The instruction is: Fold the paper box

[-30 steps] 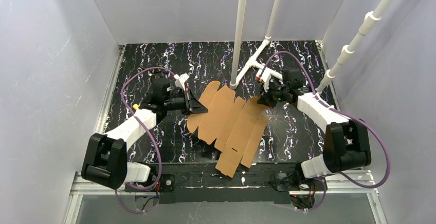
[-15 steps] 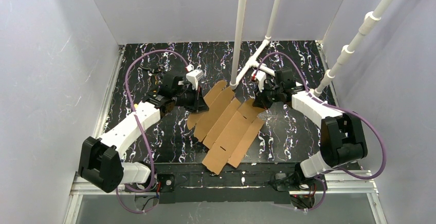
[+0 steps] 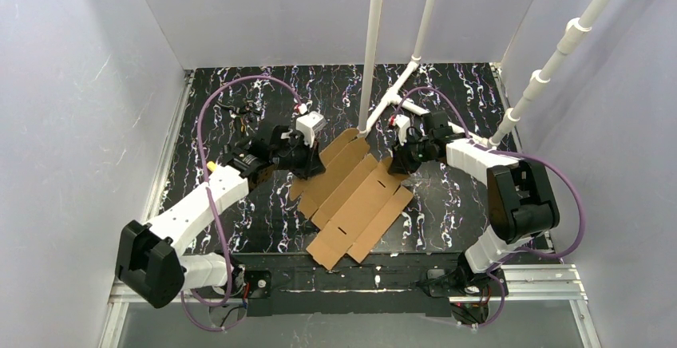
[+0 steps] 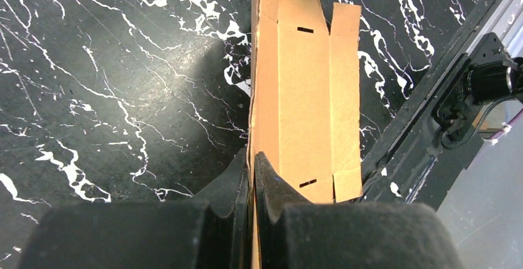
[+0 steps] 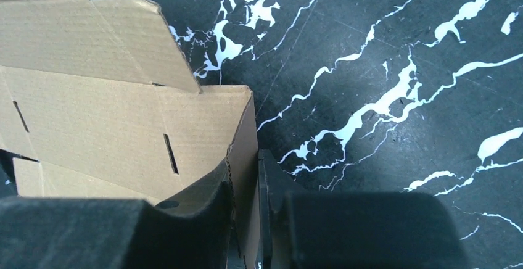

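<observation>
Black marbled desk (image 3: pixel 239 100), with one upright white pipe (image 3: pixel 371 45) planted near its far middle; all places below taken from that pipe's foot.

Left gripper (image 3: pixel 307 160): sits just left of the pipe's foot and a little nearer the arm bases. Clamps the left edge of the paper box (image 3: pixel 355 196). From the left wrist, left gripper (image 4: pixel 251 158) pinches a thin cardboard edge seen end-on, both black fingers (image 4: pixel 271 182) pressed against it with no gap showing.

Paper box: an unfolded brown sheet with flaps and creases, starting right at the pipe's foot and running away from it towards the near edge of the desk, slanting slightly leftward. Ends close to the black rail (image 3: pixel 359 280) on the side opposite the pipe. Shows long parallel panels (image 4: pixel 305 96) and two small slits (image 4: pixel 305 29) from the left wrist.

Right gripper (image 3: pixel 395 164): sits just right of the pipe's foot, again a little nearer the bases. Is letting go of the sheet's right end. From the right wrist, right gripper (image 5: pixel 245 158) opens on a raised flap of the box (image 5: pixel 92 127), cardboard standing between the two fingers (image 5: pixel 216 182).
</observation>
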You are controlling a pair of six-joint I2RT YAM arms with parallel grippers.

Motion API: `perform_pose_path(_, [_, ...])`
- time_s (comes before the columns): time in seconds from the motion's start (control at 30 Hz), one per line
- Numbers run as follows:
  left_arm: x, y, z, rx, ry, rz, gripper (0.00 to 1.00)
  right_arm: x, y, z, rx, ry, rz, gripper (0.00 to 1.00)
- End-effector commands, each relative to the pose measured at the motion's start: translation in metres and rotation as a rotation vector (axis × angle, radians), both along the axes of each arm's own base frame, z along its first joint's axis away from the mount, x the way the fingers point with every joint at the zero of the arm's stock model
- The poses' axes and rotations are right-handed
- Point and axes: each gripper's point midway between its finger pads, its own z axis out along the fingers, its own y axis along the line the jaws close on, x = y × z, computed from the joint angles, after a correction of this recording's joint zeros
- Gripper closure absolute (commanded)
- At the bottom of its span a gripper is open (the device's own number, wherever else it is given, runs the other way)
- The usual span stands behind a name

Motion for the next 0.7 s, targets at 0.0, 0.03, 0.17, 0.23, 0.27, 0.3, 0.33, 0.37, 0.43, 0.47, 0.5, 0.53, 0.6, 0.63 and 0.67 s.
perform_pose_path(0.0, [0.005,0.004,0.017,-0.013,-0.152,-0.017,1.0,0.005,0.017,0.031,0.101,-0.035,0.049,0.75])
perform_pose_path(0.03, [0.007,0.005,0.016,-0.002,-0.162,-0.011,1.0,0.004,0.017,0.033,0.11,-0.033,0.057,0.75])
perform_pose_path(0.17, [0.015,0.012,0.017,0.046,-0.216,-0.005,1.0,0.001,0.016,0.046,0.158,-0.031,0.081,0.67])
perform_pose_path(0.23, [0.02,0.014,0.021,0.072,-0.241,-0.005,1.0,0.001,0.013,0.055,0.182,-0.038,0.084,0.63])
perform_pose_path(0.27, [0.022,0.015,0.024,0.082,-0.253,-0.006,1.0,0.0,0.013,0.059,0.2,-0.04,0.091,0.62])
perform_pose_path(0.3, [0.024,0.015,0.028,0.09,-0.265,-0.009,1.0,0.0,0.012,0.062,0.211,-0.044,0.092,0.6])
perform_pose_path(0.33, [0.026,0.015,0.032,0.094,-0.276,-0.015,1.0,-0.001,0.011,0.065,0.222,-0.044,0.095,0.58])
perform_pose_path(0.37, [0.027,0.014,0.035,0.099,-0.281,-0.021,1.0,-0.001,0.011,0.066,0.23,-0.041,0.098,0.56])
perform_pose_path(0.43, [0.029,0.011,0.041,0.104,-0.274,-0.034,1.0,-0.004,0.011,0.068,0.245,-0.038,0.107,0.5])
perform_pose_path(0.47, [0.028,0.009,0.044,0.099,-0.262,-0.04,1.0,-0.004,0.011,0.068,0.247,-0.036,0.109,0.48])
perform_pose_path(0.5, [0.027,0.007,0.047,0.091,-0.245,-0.045,1.0,-0.005,0.011,0.068,0.248,-0.034,0.109,0.46])
perform_pose_path(0.53, [0.025,0.005,0.05,0.082,-0.228,-0.049,1.0,-0.005,0.011,0.067,0.249,-0.031,0.111,0.44])
perform_pose_path(0.6, [0.021,0.002,0.052,0.066,-0.189,-0.05,1.0,-0.006,0.011,0.067,0.246,-0.031,0.114,0.39])
perform_pose_path(0.63, [0.019,0.002,0.051,0.063,-0.171,-0.048,1.0,-0.006,0.01,0.067,0.244,-0.034,0.117,0.34])
perform_pose_path(0.67, [0.018,0.001,0.051,0.061,-0.156,-0.045,1.0,-0.006,0.01,0.068,0.245,-0.036,0.122,0.32])
